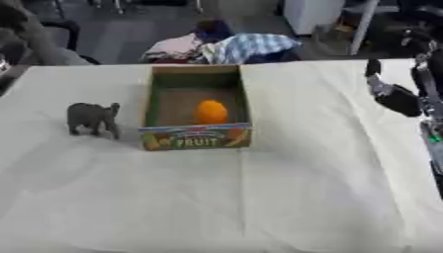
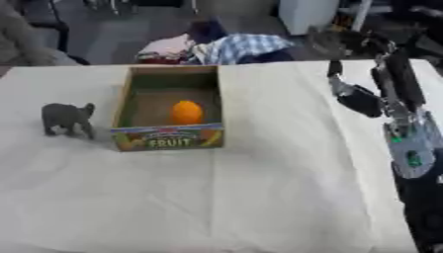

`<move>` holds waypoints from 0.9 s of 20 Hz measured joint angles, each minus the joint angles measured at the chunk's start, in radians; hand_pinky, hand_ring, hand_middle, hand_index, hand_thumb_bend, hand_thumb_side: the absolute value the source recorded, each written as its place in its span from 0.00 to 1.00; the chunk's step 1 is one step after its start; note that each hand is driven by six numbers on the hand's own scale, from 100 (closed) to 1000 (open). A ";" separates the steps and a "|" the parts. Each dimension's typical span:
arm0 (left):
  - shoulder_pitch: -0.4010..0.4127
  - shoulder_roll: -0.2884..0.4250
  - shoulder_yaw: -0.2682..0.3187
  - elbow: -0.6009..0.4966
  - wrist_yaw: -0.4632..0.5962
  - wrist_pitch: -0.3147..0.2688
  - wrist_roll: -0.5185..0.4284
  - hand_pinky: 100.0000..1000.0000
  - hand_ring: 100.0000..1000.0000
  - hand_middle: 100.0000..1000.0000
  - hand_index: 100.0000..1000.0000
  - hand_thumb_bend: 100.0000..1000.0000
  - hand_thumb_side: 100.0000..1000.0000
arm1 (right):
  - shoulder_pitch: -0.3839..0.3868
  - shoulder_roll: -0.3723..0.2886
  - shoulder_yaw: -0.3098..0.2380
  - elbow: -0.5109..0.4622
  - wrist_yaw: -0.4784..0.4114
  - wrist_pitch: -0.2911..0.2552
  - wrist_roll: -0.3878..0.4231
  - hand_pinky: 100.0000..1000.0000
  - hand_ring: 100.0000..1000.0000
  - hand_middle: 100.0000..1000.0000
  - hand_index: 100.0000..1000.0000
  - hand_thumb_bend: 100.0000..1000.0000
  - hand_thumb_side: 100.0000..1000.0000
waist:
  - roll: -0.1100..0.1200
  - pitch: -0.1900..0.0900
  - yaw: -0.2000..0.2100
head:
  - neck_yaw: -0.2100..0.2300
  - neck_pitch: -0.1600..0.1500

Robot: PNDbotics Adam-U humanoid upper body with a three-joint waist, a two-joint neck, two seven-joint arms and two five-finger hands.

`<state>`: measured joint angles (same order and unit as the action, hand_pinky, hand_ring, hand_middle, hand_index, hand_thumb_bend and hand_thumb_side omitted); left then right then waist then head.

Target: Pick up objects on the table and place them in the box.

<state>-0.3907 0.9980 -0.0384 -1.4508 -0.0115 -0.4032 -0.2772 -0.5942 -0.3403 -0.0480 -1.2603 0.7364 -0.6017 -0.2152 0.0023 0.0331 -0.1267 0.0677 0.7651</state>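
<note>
Grey elephant toy at 9 o'clock of box, prob light/rigid, grab torso; right hand fingers released, w/ nothing held.

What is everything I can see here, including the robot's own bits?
Box: one, cardboard, green inside, "FRUIT" on its front, middle of the table.
Orange: one, orange, inside the box.
Elephant: one, grey toy, standing on the table left of the box, apart from it.
Table: one, covered in a cream cloth.
Clothes: a heap, checked blue and pale, beyond the table's far edge.
Right hand: one, black, raised over the table's right side, holding nothing.
</note>
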 measured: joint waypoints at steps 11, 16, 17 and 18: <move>-0.180 -0.044 -0.084 0.280 -0.173 -0.078 -0.160 0.74 0.71 0.72 0.79 0.65 0.41 | -0.004 0.000 0.018 -0.100 -0.173 0.090 0.143 0.54 0.62 0.62 0.83 0.00 0.56 | 0.008 0.015 -0.049 | 0.026 0.000; -0.230 -0.099 -0.096 0.414 -0.256 -0.099 -0.178 0.75 0.69 0.70 0.79 0.64 0.44 | -0.004 0.000 0.019 -0.133 -0.255 0.122 0.206 0.54 0.62 0.62 0.83 0.00 0.56 | 0.010 0.022 -0.063 | 0.034 0.000; -0.236 -0.108 -0.099 0.437 -0.273 -0.100 -0.175 0.74 0.69 0.70 0.79 0.64 0.44 | -0.004 -0.001 0.019 -0.138 -0.272 0.127 0.218 0.54 0.62 0.62 0.83 0.00 0.56 | 0.010 0.023 -0.065 | 0.035 0.000; -0.241 -0.117 -0.102 0.459 -0.289 -0.099 -0.170 0.74 0.69 0.71 0.79 0.65 0.44 | -0.004 -0.001 0.019 -0.143 -0.289 0.133 0.230 0.54 0.62 0.62 0.83 0.00 0.56 | 0.011 0.023 -0.067 | 0.036 0.000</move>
<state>-0.6317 0.8814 -0.1402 -0.9915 -0.3007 -0.5020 -0.4468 -0.5986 -0.3417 -0.0290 -1.4030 0.4476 -0.4690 0.0144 0.0132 0.0560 -0.1939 0.1041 0.7651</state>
